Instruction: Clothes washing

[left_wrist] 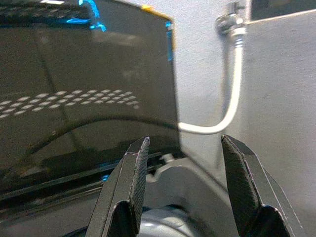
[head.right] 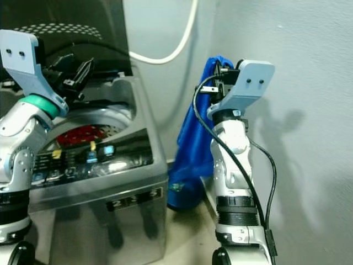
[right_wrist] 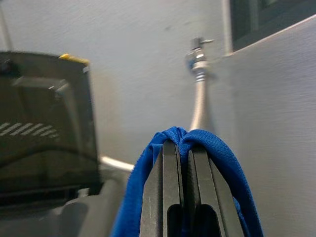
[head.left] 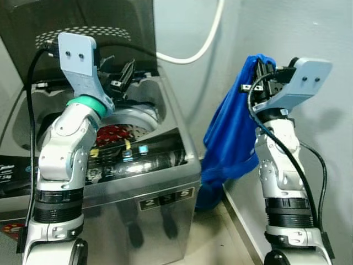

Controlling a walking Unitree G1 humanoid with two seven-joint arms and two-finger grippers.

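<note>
Blue garment (head.left: 229, 138) hangs from the right gripper (head.left: 259, 74), long axis vertical; its top edge is bunched over the fingertips and its lower end trails down toward the floor beside the washing machine (head.left: 143, 182). Head views: right gripper is raised, to the right of the machine, close to the grey wall (head.left: 309, 33) behind it. No open gap shows between the lower part of the hanging cloth and the machine's right edge. Left gripper (head.left: 118, 74) is up over the rear rim of the open tub, fingers apart, nothing between them. Below and in front of it a red item (head.left: 113, 134) lies inside the drum. Raised lid (head.left: 83, 33) stands upright just behind the left gripper. White hose (head.left: 198, 47) curves along the wall between the two grippers.

Left wrist view: black fingers (left_wrist: 133, 192) spread wide, empty. Ahead of them the dark lid (left_wrist: 84, 89) stands upright, and its right edge ends just past the left finger. White hose (left_wrist: 232, 94) drops from a metal tap (left_wrist: 229, 22) ahead of the other finger.

Right wrist view: fingers (right_wrist: 173, 192) pressed together, pinching the blue garment (right_wrist: 182, 143), which folds over both fingertips and falls down either side. Beyond the tips is the tap (right_wrist: 197, 59) on the wall; the lid (right_wrist: 44, 123) stands off to one side, well apart.
</note>
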